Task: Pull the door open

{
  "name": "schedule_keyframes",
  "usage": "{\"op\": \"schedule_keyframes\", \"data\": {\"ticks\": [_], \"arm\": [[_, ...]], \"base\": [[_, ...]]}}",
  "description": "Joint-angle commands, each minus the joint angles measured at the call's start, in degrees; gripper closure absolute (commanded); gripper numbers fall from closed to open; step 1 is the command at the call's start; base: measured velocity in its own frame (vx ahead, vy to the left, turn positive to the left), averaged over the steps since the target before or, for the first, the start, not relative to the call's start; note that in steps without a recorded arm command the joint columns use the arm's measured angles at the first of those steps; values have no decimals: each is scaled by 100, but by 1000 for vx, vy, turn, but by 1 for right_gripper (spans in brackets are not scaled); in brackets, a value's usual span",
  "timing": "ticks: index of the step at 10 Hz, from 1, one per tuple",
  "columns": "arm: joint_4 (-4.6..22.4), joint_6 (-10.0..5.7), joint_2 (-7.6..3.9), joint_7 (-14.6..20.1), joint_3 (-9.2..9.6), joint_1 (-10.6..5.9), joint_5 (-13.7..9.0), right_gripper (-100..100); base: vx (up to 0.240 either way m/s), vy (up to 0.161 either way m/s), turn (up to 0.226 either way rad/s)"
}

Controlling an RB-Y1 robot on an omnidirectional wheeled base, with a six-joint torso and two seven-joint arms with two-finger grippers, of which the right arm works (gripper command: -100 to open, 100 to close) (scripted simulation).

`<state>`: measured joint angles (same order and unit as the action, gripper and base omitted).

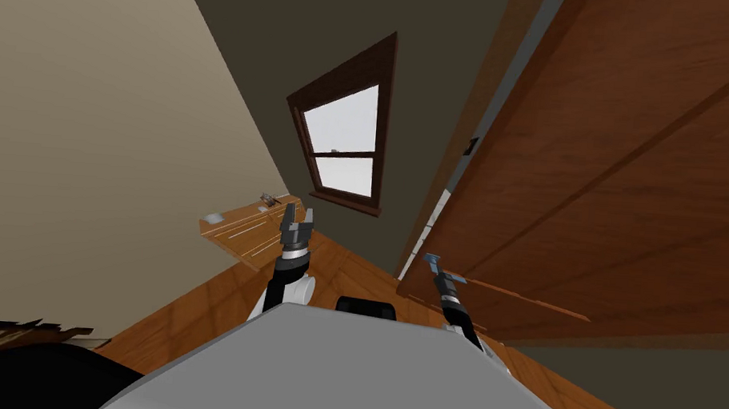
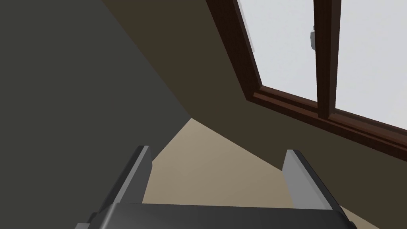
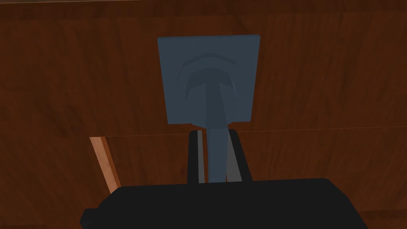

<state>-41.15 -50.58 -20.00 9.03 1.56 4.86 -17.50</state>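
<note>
We have the right gripper [image 3: 214, 134] clamped on the handle [image 3: 216, 153], a blue-grey lever whose bar runs between the two fingers, with its square plate [image 3: 208, 79] just beyond on the dark brown door [image 1: 613, 175]. The door stands on our right, close in front of us, and a narrow pale strip shows between its edge and the frame [image 1: 516, 80]; we judge it barely cracked, if open at all. The left gripper [image 1: 297, 227] is held forward on our left, well apart from the door, with its fingers spread and nothing between them. We take the grasp as made and the pull as the step in hand. The next move calls for drawing the handle toward us along the door's arc, keeping the grip firm so the thin bar does not slip out.
</note>
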Motion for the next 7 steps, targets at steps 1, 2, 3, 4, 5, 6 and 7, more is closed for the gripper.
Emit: {"op": "schedule_keyframes", "data": {"ticks": [1, 2, 3, 4, 5, 6, 7], "arm": [[-30, -55, -67, 99, 78, 48, 37, 100], [-45, -85, -110, 161, 133, 81, 63, 100], [-56, -106, -141, 205, 173, 105, 82, 100], [-2, -101, -115, 174, 151, 58, 72, 100], [-9, -199, -180, 271, 252, 153, 106, 100], [-19, -257, -223, 320, 298, 200, 119, 100], [-31, -321, -271, 374, 350, 252, 135, 100]], "base": [[-216, -3, 94], [-239, -51, 101], [-222, -49, 91], [-94, -9, 23], [-152, -27, 121], [-232, -45, 162], [-214, -42, 118]]}}
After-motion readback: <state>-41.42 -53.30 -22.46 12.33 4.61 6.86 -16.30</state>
